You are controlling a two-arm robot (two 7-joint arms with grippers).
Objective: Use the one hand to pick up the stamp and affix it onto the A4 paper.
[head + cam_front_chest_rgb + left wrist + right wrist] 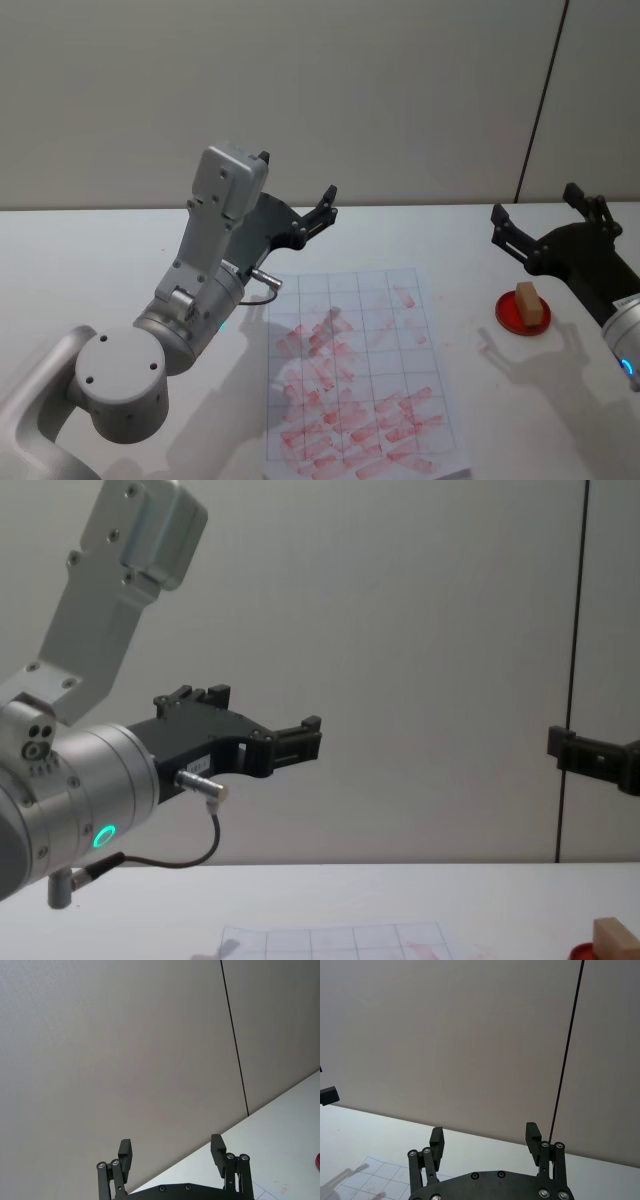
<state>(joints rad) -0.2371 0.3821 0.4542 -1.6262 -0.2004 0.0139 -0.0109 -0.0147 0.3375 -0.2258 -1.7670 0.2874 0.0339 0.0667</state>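
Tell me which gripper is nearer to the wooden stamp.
The right. The right gripper hangs open above the stamp on its red disc; the left gripper is raised across the A4 paper, far from it.

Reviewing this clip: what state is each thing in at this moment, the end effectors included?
Stamp: standing on the red disc, not gripped.
Red disc: on the table, right of the paper.
Paper: flat on the table, covered in red prints.
Left end effector: open, empty, raised off the table.
Right end effector: open, empty, raised off the table.
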